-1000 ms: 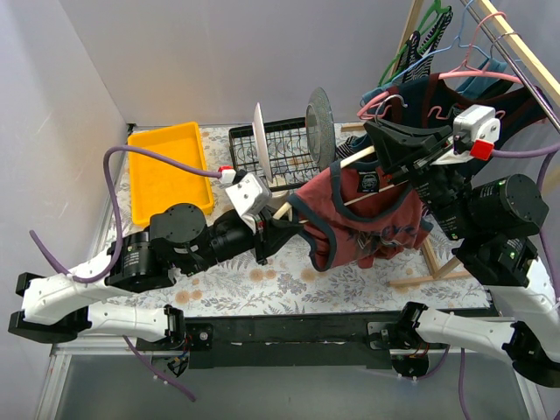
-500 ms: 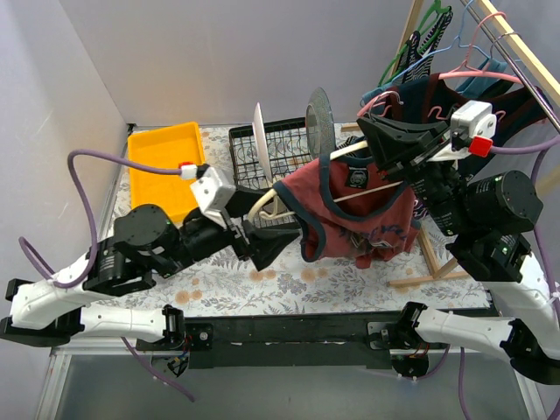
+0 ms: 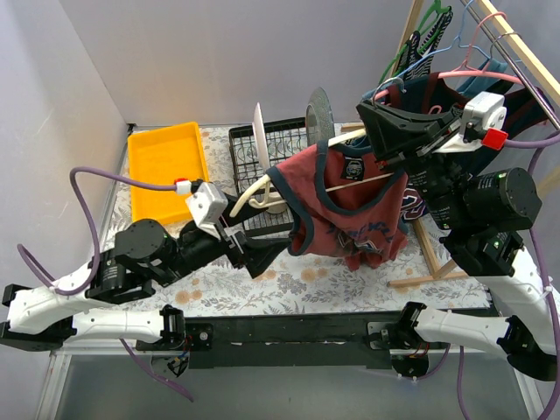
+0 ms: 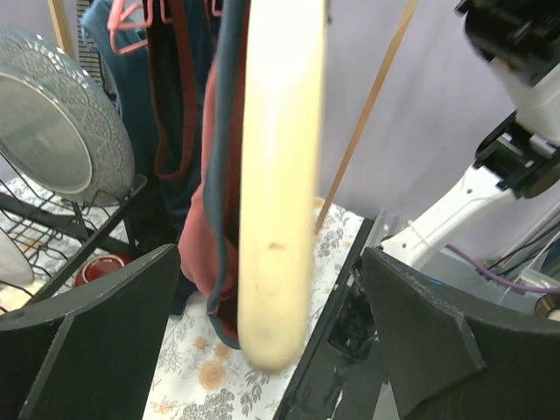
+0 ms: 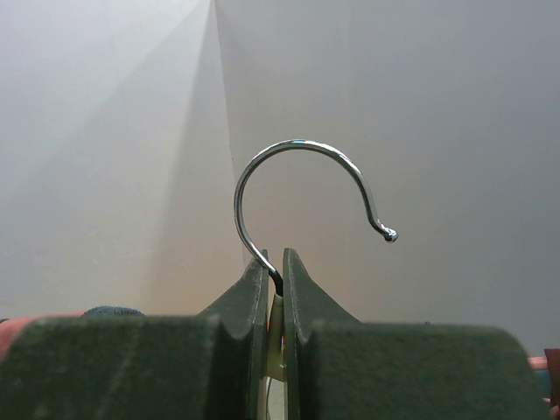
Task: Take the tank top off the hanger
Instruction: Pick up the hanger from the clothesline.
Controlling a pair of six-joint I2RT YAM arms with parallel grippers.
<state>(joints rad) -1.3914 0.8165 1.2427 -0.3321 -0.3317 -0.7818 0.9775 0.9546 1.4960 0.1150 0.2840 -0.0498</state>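
A bench [image 3: 210, 289] with a flowery cover is sitting inside plain white walls [image 3: 219, 52]. A black dish rack [image 3: 284, 144] is standing at the back of it. A white plate [image 3: 260, 136] and a grey plate [image 3: 318, 118] are standing up in the dish rack. A yellow tray [image 3: 166, 162] is lying just left of the dish rack. A wooden clothes rail [image 3: 516, 39] with more hangers and clothes is running high up, to the right of the dish rack.

The red tank top [image 3: 350, 210] with dark blue edges is hanging in the air, in front of the dish rack and to its right. It is still hanging on the pale wooden hanger [image 3: 248, 188]. One end of the hanger is sticking out bare over the front of the dish rack.

The right arm [image 3: 499, 201] is reaching in from the right of the dish rack. Its jaws are squeezing shut on the neck of the hanger, right under the metal hook [image 5: 302, 153].

The left arm [image 3: 131, 262] is reaching in from the front left of the dish rack. Its jaws are gaping wide open. The bare end of the hanger is sitting between them and touching neither side. The tank top is hanging just past that end.
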